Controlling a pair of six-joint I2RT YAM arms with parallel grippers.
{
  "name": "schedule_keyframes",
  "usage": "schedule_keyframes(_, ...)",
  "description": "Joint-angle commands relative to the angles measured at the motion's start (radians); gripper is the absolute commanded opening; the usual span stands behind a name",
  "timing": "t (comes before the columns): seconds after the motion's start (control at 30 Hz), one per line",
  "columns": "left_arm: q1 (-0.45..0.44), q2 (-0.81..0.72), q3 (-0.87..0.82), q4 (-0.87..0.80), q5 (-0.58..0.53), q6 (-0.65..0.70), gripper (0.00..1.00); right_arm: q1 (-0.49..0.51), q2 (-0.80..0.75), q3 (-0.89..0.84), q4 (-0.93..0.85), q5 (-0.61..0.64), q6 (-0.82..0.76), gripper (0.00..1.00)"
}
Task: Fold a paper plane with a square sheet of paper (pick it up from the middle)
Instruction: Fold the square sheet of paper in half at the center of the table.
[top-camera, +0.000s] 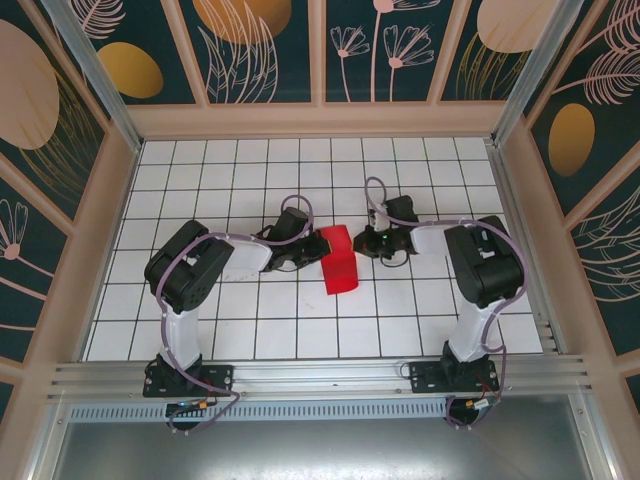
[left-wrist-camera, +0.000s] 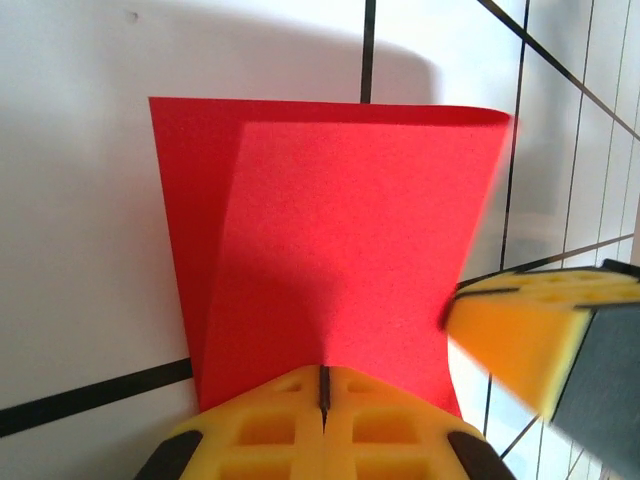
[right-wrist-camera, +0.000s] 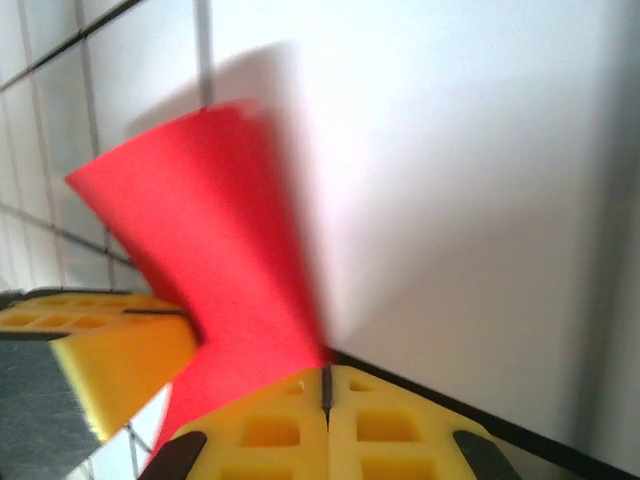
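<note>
The square sheet of paper (top-camera: 340, 265) is bright red and doubled over on itself, standing off the white grid table (top-camera: 250, 330) near its middle. My left gripper (top-camera: 316, 247) is shut on its left side. In the left wrist view the jaws (left-wrist-camera: 325, 385) are pressed together on the sheet's (left-wrist-camera: 340, 230) near edge, with the rounded fold at the far end. My right gripper (top-camera: 360, 243) is shut on the opposite edge. In the right wrist view the sheet (right-wrist-camera: 220, 240) curves away to the left of the gripper (right-wrist-camera: 327, 385). No paper plane is in view.
A yellow fingertip (left-wrist-camera: 515, 335) of the right gripper pokes into the left wrist view, and a left one (right-wrist-camera: 110, 350) into the right wrist view. Wooden walls (top-camera: 110, 200) ring the table. An aluminium rail (top-camera: 320, 375) runs along the near edge.
</note>
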Motion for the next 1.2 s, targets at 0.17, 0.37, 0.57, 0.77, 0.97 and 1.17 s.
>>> schedule_keyframes(0.17,-0.002,0.141,-0.084,-0.333,-0.154,0.07,0.0,0.021,-0.119,0.009,0.016,0.046,0.047,0.0)
schedule_keyframes(0.37,-0.002,0.138,-0.084,-0.334,-0.153,0.074,0.0,0.115,0.008,0.1,0.045,0.035,0.075,0.0)
schedule_keyframes(0.57,-0.001,0.141,-0.075,-0.353,-0.155,0.103,0.0,0.108,0.091,0.121,0.057,0.077,0.075,0.0)
schedule_keyframes(0.77,-0.001,0.137,-0.083,-0.391,-0.174,0.138,0.0,0.03,0.087,0.066,0.071,0.166,0.084,0.0)
schedule_keyframes(0.97,-0.002,0.131,-0.056,-0.432,-0.2,0.227,0.0,-0.006,-0.042,0.036,0.077,0.252,0.093,0.0)
schedule_keyframes(1.17,-0.002,0.131,-0.004,-0.476,-0.208,0.306,0.0,0.062,-0.07,0.044,0.112,0.137,0.11,0.0)
